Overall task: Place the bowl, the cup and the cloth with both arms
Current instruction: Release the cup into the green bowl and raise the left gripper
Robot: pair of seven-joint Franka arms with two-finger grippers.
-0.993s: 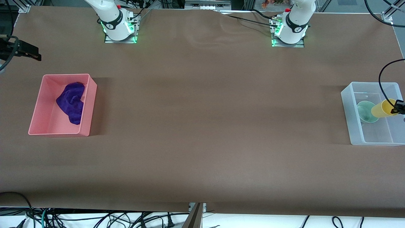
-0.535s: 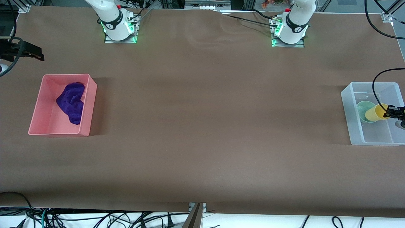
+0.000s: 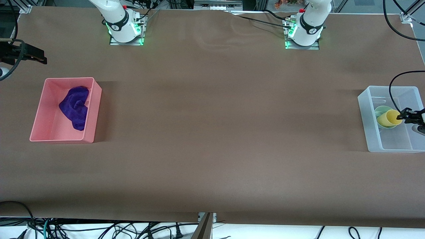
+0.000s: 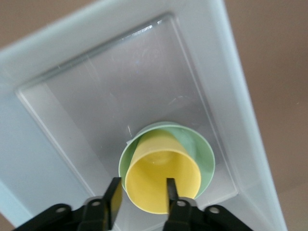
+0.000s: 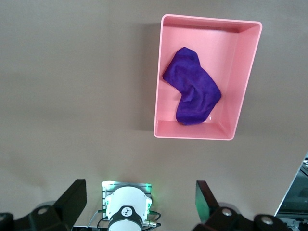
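Front view: left gripper point(image 3: 402, 117), partly cut off at the frame edge, opens to let go of the small yellow plastic cup point(image 3: 389, 118) by its rim in the pale mint-green round bowl point(image 3: 381, 113) inside the clear plastic bin point(image 3: 368, 132).

Left wrist view: cup tilted, seemingly resting in the bowl.

Right wrist view: right gripper point(image 5: 139, 199) spread wide, high above the table point(image 5: 72, 86); wrinkled purple fabric cloth point(image 5: 192, 87) lies in the pink rectangular plastic bin point(image 5: 243, 86).
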